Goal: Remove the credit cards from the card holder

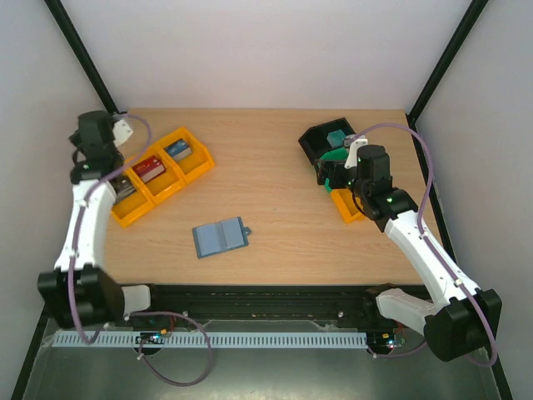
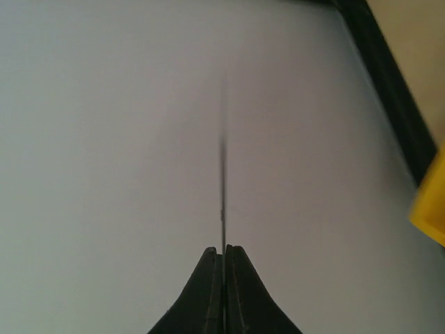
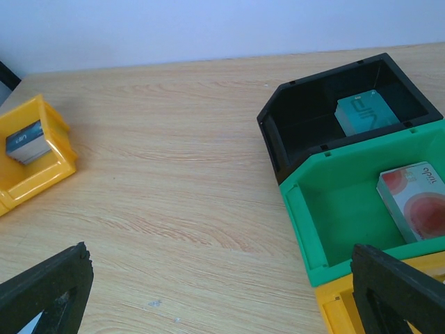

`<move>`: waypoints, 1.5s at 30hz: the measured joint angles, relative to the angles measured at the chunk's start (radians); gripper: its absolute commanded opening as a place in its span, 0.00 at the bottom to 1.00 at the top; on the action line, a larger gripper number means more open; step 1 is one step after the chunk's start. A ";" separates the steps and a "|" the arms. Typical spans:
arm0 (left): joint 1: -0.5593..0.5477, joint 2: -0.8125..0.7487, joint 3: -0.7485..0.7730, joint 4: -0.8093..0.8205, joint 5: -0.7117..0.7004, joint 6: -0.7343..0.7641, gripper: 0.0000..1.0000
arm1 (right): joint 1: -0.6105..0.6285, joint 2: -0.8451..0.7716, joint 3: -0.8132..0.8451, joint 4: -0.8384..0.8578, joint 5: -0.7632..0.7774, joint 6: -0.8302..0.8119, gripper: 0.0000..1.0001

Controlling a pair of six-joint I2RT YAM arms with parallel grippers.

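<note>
The card holder [image 1: 221,237] lies open and flat on the table's near middle, pale blue inside, its small tab to the right. I cannot tell whether cards sit in its pockets. My left gripper [image 1: 112,127] is raised at the far left by the wall, well away from the holder. In the left wrist view it [image 2: 223,249] is shut on a thin dark sheet [image 2: 222,181] seen edge-on, which looks like a credit card. My right gripper [image 1: 333,171] hangs over the trays at the back right; in the right wrist view it [image 3: 222,299] is wide open and empty.
A row of orange trays [image 1: 158,175] with red, blue and grey blocks stands at the back left. At the back right are a black tray [image 3: 327,104] with a teal block [image 3: 365,115], a green tray [image 3: 334,202] with a red-patterned box [image 3: 417,198], and an orange tray [image 3: 341,313].
</note>
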 measured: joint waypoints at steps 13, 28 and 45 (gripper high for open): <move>0.228 0.304 -0.008 -0.338 0.215 -0.220 0.02 | 0.000 0.000 0.000 -0.001 0.000 -0.012 0.99; 0.265 0.366 -0.114 -0.118 0.211 -0.135 0.02 | 0.000 0.040 0.000 -0.001 0.000 -0.027 0.99; 0.271 0.365 -0.100 -0.179 0.357 -0.099 0.02 | 0.000 0.045 0.000 -0.001 0.001 -0.033 0.99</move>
